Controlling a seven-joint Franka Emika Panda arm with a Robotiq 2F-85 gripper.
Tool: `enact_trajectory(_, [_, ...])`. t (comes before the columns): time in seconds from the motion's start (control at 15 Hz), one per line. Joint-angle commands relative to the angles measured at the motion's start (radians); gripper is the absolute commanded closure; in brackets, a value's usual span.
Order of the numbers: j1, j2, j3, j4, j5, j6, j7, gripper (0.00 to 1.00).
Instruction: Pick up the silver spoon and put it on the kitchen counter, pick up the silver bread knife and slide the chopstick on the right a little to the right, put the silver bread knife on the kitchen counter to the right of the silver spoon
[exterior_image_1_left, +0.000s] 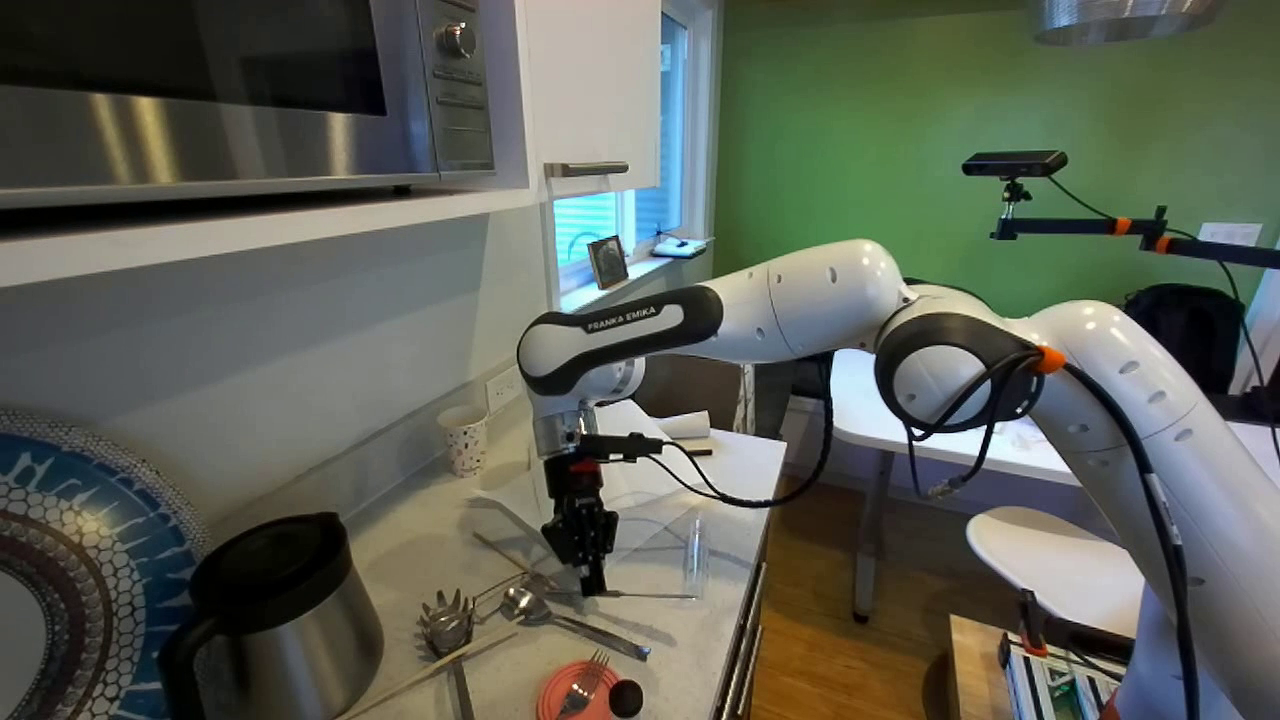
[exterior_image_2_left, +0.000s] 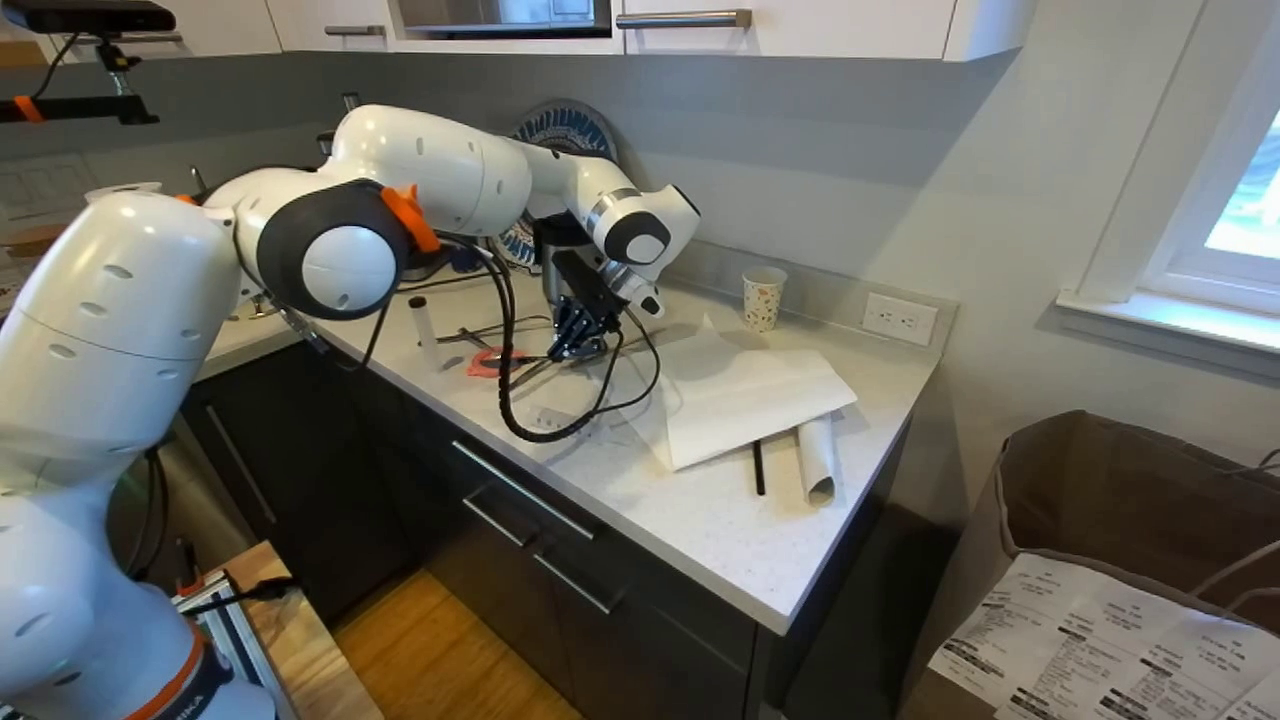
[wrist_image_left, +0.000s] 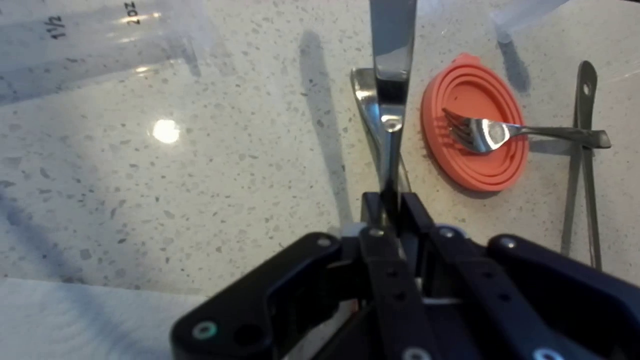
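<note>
My gripper (exterior_image_1_left: 592, 588) is shut on the silver bread knife (wrist_image_left: 392, 55), which sticks out forward from the fingertips (wrist_image_left: 392, 207). In an exterior view the knife (exterior_image_1_left: 650, 596) is level, low over the counter (exterior_image_1_left: 690, 645). The silver spoon (exterior_image_1_left: 590, 632) lies on the counter beside the gripper, its bowl toward the wall. In the wrist view its handle (wrist_image_left: 366, 92) shows under the knife. One chopstick (exterior_image_1_left: 410, 683) lies by the pasta server. Another pale stick (exterior_image_1_left: 500, 552) lies behind the gripper, partly hidden. The gripper (exterior_image_2_left: 575, 345) also shows in another exterior view, with the cutlery hard to make out.
A pink lid (wrist_image_left: 477, 165) with a fork (wrist_image_left: 545, 132) on it lies beside the spoon. A pasta server (exterior_image_1_left: 447, 622), a steel jug (exterior_image_1_left: 290, 610), a clear tube (exterior_image_1_left: 695, 555), a paper cup (exterior_image_2_left: 764, 298) and white paper (exterior_image_2_left: 750, 395) are on the counter.
</note>
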Motion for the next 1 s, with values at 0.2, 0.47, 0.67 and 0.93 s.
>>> enact_trajectory(0.2, [-0.013, 0.024, -0.022, 0.05, -0.016, -0.072, 0.074, 0.97])
enact_trajectory(0.47, [0.0, 0.016, -0.023, 0.054, -0.061, -0.058, 0.01, 0.97])
enact_trajectory(0.67, [0.016, 0.018, -0.021, 0.066, -0.116, -0.063, -0.028, 0.97])
enact_trajectory(0.93, [0.044, 0.017, -0.017, 0.068, -0.203, -0.03, -0.095, 0.97])
